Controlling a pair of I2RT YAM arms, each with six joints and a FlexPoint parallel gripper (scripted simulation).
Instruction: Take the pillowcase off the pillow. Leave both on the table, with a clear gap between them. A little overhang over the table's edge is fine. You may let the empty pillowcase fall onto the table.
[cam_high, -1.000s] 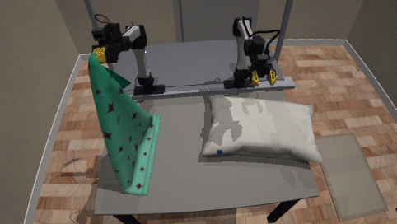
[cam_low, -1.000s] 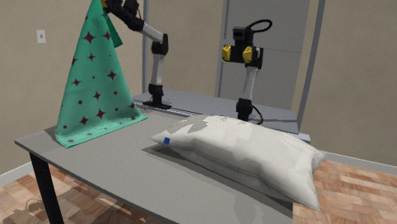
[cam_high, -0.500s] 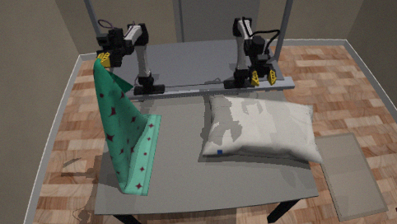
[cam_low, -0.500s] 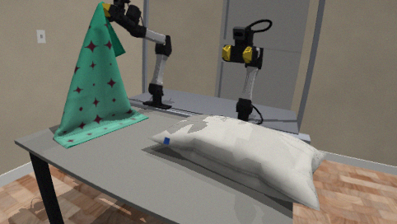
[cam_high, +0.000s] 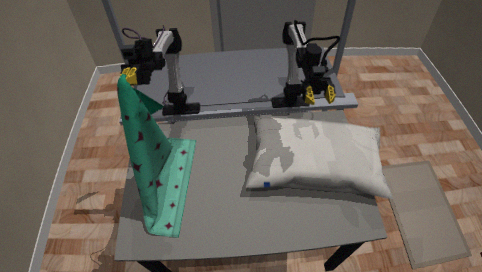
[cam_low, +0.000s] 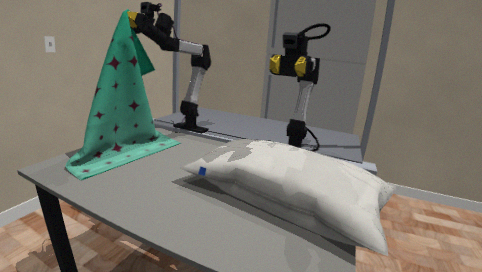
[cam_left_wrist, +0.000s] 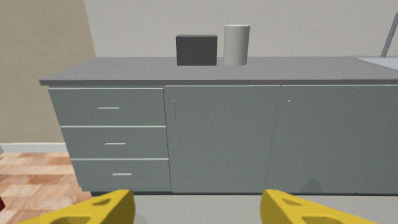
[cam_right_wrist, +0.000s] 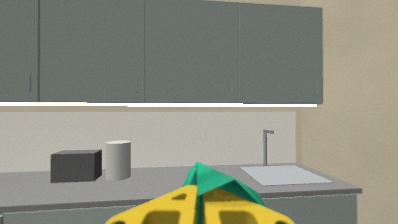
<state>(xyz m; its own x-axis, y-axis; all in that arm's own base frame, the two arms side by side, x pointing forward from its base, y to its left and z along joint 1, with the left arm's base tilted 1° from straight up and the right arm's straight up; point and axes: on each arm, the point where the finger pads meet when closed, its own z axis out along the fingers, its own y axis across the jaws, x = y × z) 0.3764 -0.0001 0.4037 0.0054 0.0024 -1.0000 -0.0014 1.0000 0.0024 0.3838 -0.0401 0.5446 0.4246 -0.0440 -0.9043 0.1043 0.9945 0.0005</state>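
Note:
The white pillow (cam_high: 325, 155) (cam_low: 295, 185) lies bare on the table (cam_high: 220, 220) (cam_low: 125, 200), with a blue mark at one corner and its right end a little over the table's edge. The green pillowcase (cam_high: 137, 145) (cam_low: 115, 100) (cam_right_wrist: 215, 179) with dark red stars hangs at picture left, its lower hem resting on the table, well apart from the pillow. My right gripper (cam_high: 127, 77) (cam_low: 131, 19) (cam_right_wrist: 200, 195) is shut on its upper end, high up. My left gripper (cam_high: 320, 100) (cam_low: 287, 65) (cam_left_wrist: 197, 199) is open and empty, above and behind the pillow.
A metal rail (cam_high: 230, 113) carries both arm bases behind the table. Table top shows between the hem and the pillow. A flat translucent panel (cam_high: 430, 215) lies beyond the table's right side. A counter with a sink (cam_right_wrist: 285, 175) shows in the wrist views.

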